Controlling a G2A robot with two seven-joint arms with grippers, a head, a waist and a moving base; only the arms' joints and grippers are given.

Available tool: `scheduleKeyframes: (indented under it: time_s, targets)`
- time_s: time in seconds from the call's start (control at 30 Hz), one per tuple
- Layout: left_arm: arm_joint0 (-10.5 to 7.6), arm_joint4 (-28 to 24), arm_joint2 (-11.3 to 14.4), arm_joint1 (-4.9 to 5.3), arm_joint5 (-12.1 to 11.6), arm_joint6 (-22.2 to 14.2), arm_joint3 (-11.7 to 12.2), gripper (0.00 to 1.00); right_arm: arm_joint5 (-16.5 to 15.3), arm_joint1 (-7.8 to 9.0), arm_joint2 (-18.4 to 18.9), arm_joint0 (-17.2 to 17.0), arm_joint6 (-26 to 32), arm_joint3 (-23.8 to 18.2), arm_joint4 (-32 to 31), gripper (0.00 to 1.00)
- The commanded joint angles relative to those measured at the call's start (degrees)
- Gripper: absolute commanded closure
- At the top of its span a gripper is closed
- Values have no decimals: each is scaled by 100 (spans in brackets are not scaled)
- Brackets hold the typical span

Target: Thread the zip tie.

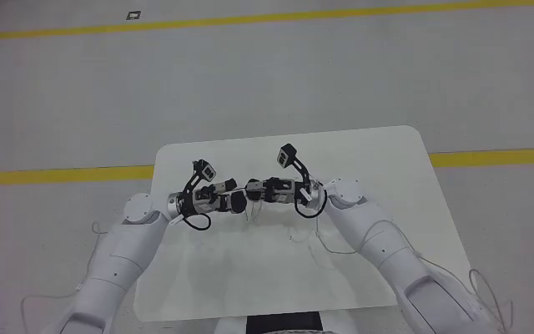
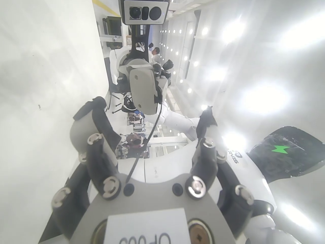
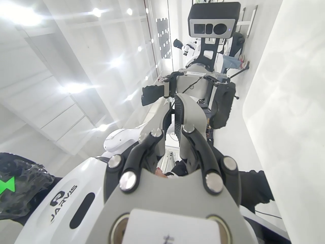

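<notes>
White arms, grey wrist plates, black linkages, silver screws, black cables.

Fine detail lost where the two grippers met

From above, the black-padded left gripper and the grey-fingered right gripper were too small to show any gap between them. A thin pale strand just beneath them could not be told for the zip tie. In its own wrist view, the right gripper's pressed-together grey fingers hid whatever lay between them.
</notes>
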Motion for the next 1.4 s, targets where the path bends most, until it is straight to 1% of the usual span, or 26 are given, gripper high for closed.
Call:
scheduleKeyframes:
  time_s: [0.0, 0.1, 0.13, 0.17, 0.33, 0.47, 0.6, 0.8, 0.93, 1.27, 1.37]
  targets:
    - [-9, -5, 9, 0, -8, 1, 9, 35, -6, 4, -6, 17, 35, 18, -39, 100]
    - [-23, 9, 20, 4, -13, 10, 23, 47, 22, 15, -20, 45, 3, 50, -167, 100]
    - [-25, 13, 23, 5, -11, 14, 24, 48, 29, 18, -23, 52, -15, 51, -210, 100]
    - [-28, 16, 27, 6, -9, 19, 25, 51, 37, 21, -24, 52, -31, 47, -233, 100]
    - [-39, 43, 73, 6, -6, 38, 22, 58, 114, 44, -37, 63, -116, 20, -432, 100]
    - [-60, 44, 115, 1, -5, 49, 41, 61, 159, 62, -31, 68, -185, 4, -551, 100]
    - [-86, 67, 151, -1, -6, 61, 74, 67, 223, 81, -31, 87, -224, -11, -673, 100]
    - [-114, 96, 183, 2, -15, 85, 125, 71, 267, 115, 35, 103, -203, -21, -681, 100]
    - [-135, 107, 209, 2, -12, 99, 154, 76, 309, 136, 56, 115, -192, -28, -732, 100]
    - [-184, 109, 287, -5, -24, 112, 220, 80, 381, 164, 36, 139, 0, -23, -757, 100]
    - [-196, 107, 307, -7, -36, 106, 230, 79, 378, 159, -16, 148, 78, -23, -769, 100]
